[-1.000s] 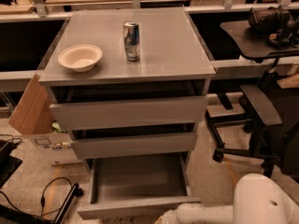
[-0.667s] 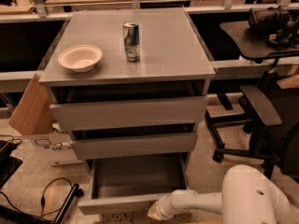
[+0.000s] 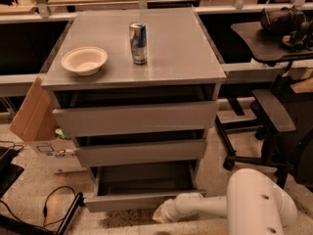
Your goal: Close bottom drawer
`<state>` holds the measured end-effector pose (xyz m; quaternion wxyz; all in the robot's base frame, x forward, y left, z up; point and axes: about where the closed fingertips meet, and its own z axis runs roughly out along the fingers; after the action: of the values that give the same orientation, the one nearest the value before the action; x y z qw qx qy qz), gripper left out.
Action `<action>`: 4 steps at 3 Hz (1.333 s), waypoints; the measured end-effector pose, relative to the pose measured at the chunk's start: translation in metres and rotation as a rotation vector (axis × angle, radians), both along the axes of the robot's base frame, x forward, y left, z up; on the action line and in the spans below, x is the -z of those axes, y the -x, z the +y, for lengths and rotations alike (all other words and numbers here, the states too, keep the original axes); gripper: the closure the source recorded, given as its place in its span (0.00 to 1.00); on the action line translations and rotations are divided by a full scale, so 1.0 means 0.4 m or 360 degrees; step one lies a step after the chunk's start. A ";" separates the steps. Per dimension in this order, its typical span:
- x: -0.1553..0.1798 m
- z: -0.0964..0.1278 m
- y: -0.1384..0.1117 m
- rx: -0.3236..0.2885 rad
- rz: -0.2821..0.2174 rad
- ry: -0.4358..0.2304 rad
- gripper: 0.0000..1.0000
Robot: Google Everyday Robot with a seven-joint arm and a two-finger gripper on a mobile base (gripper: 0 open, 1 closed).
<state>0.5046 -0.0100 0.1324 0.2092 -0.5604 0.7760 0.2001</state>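
Speckled lab floor [image 3: 29,190], grey three-drawer cabinet [image 3: 146,58]. The claw [image 3: 160,213] sits low, against or just short of the front panel of the bottom drawer [image 3: 127,202], right of its centre. Whether its fingers are spread or pressed together: cannot tell. Over the last second it has swept left, up to the panel. The drawer still stands pulled well out beneath the middle drawer [image 3: 142,152]. Judgement: you are lined up, and the push inward is well under way.

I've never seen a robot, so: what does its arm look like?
The arm is smooth, glossy white: a fat rounded shell with small dark dots, narrowing to a ringed tube. No cables show. The gripper, its yellowish tip, sits low by the front of the bottom drawer.
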 end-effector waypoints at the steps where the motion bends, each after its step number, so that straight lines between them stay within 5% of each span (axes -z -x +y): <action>1: -0.014 0.010 -0.057 0.0038 -0.0034 0.0017 1.00; 4: -0.053 -0.028 -0.136 0.0190 -0.0117 0.0052 0.97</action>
<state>0.5591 -0.0213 0.1535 0.2398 -0.5234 0.8030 0.1540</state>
